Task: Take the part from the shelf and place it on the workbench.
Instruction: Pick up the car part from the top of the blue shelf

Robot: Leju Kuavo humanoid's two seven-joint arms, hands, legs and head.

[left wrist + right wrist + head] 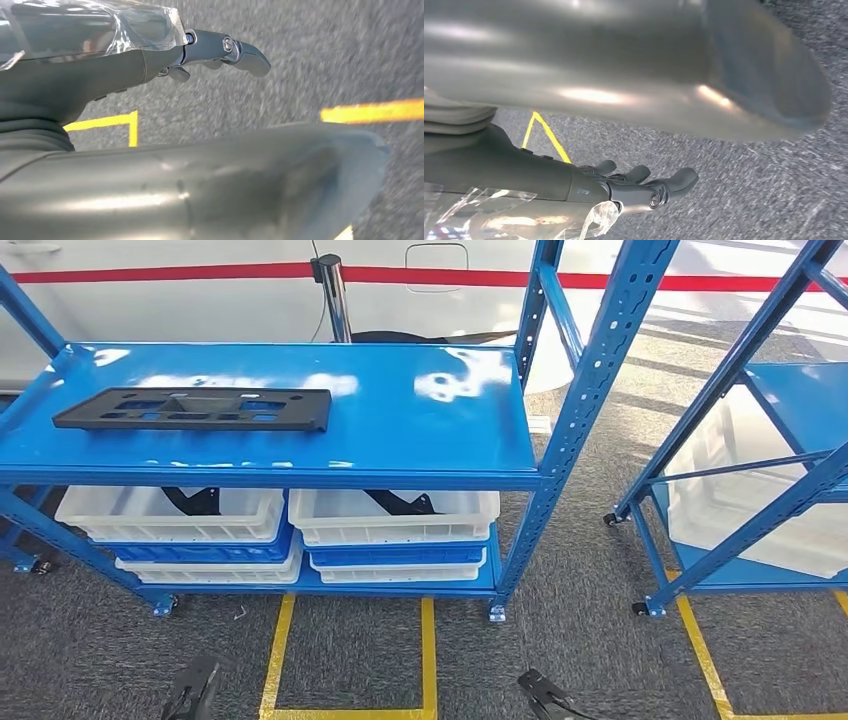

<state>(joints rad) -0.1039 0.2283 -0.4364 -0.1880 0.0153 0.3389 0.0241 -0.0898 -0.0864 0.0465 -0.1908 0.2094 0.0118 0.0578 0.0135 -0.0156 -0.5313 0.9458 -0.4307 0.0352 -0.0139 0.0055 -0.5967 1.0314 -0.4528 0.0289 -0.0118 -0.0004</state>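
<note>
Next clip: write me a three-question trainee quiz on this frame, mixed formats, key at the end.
1. True or false: the black part lies on the top shelf.
2. The white bins on the lower shelf sit: A) in stacks B) on the floor C) on the part.
3. Fill in: the left hand and right hand hang over grey carpet and hold ____.

Key: 1 true; 2 A; 3 nothing.

No text, label, brand, number or sign can be read anywhere in these views.
</note>
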